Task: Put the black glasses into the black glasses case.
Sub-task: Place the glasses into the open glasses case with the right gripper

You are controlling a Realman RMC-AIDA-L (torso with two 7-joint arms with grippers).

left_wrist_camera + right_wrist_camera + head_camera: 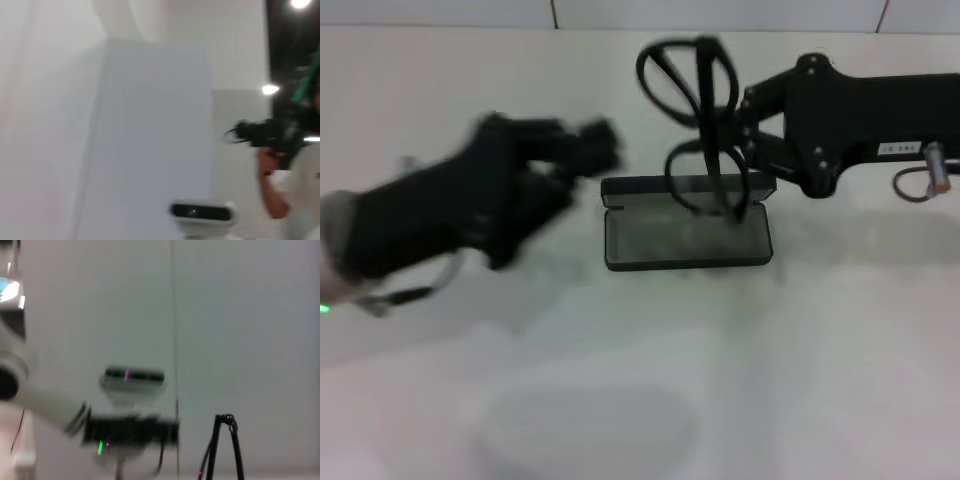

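White desk (640,400) fills the lower part of the head view, bare and pale where it lies closest to the camera. Farther back, near the middle, the black glasses case (686,222) lies flat on the desk with its lid swung open toward the far side, the greyish lining facing up. Standing over the case, the black glasses (700,120) are held upright: one oval lens rim is at the top and the other below it, with the long slim temple arms folded across them, all well above the open case.

Reaching in from the right side, the right tool (745,130) sits just beside the frame and is clamped on the glasses at about mid-height. In the right wrist view, two thin black rods of the glasses (225,445) rise to a joined tip against a pale wall, with the other arm blurred beyond.

On the left, the left tool (585,150) hovers above the desk just beside the left end of the case, not touching it; it is smeared, and I cannot tell whether its fingers are apart or together
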